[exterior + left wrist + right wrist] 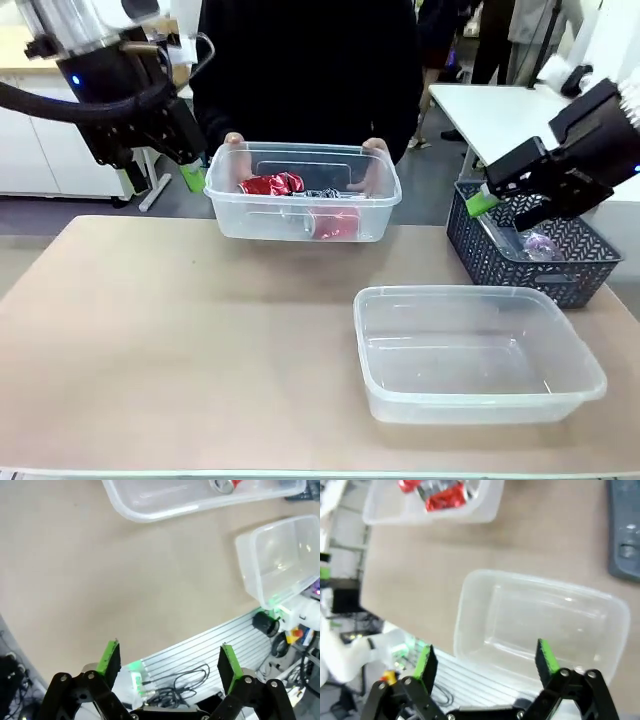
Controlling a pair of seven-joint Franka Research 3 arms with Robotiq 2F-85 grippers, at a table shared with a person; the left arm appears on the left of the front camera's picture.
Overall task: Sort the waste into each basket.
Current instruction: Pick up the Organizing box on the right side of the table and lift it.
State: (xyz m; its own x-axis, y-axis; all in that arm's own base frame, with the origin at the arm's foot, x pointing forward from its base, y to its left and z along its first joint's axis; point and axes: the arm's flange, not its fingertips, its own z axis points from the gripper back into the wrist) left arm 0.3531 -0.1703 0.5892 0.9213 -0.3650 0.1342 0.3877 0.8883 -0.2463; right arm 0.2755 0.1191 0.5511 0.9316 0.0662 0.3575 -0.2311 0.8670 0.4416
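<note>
The crushed cans (272,184) are lying in the far clear tub (230,216), which a person's hands (376,150) are holding at the far edge of the table (180,330). My left gripper (167,655) and right gripper (484,654) are hanging wide open, empty. I'm worrying that reaching in risks striking those hands or tipping the tub.

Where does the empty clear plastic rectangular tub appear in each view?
Front view: empty clear plastic rectangular tub, lower right.
Left wrist view: the tub, against the right edge, upper half.
Right wrist view: the tub, centre to right.
Shared landmark: second clear plastic tub holding crushed red cans.
</note>
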